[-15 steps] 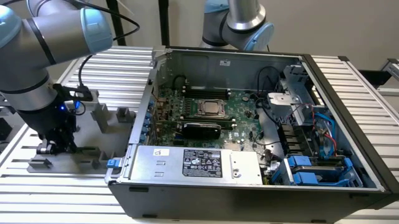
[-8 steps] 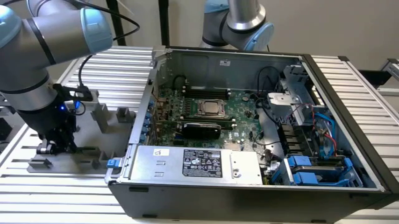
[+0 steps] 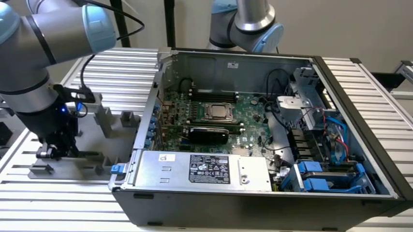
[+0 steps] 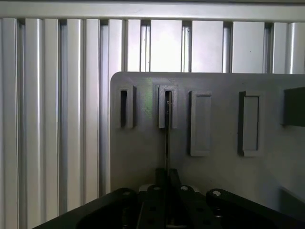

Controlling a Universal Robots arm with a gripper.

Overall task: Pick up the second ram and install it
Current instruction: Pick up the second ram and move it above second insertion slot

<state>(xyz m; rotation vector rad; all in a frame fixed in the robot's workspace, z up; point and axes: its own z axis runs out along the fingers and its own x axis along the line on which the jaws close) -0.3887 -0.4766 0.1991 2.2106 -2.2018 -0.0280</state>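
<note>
**Colleague:** Where's your arm right now?

**Me:** On the exterior view's left. The arm [image 3: 38,58] reaches down toward eight o'clock, and my pincer [image 3: 55,149] sits low over the grey tray [image 3: 100,140], which rests on the slatted desk [image 3: 58,198].

**Colleague:** And the stick?

**Me:** On the wrist view I see the second ram [image 4: 167,138] edge-on, as a thin dark line. One end stands in a slot block [image 4: 167,107] on the tray. That block is the second in a row of four, counted from the tray edge beside the bare slats. The other end runs in between my fingertips.

**Colleague:** Pincer state?

**Me:** Closed down on the stick. The fingers [image 4: 160,179] press against both of its faces and I see no gap, so I'm calling it gripped.

**Colleague:** What's further along?

**Me:** Just beside the tray, from the centre out to four o'clock, is the open case [image 3: 258,205]. Its grey power supply [image 3: 200,169] lies at six o'clock. The motherboard [image 3: 248,108] is around the middle, carrying the square CPU socket [image 3: 219,112], with a black-topped card [image 3: 208,133] just beside the socket on its six o'clock side. At one o'clock a second arm [image 3: 248,24] stands behind the case. Blue-latched bays [image 3: 322,176] fill the case's corner at four o'clock
</note>
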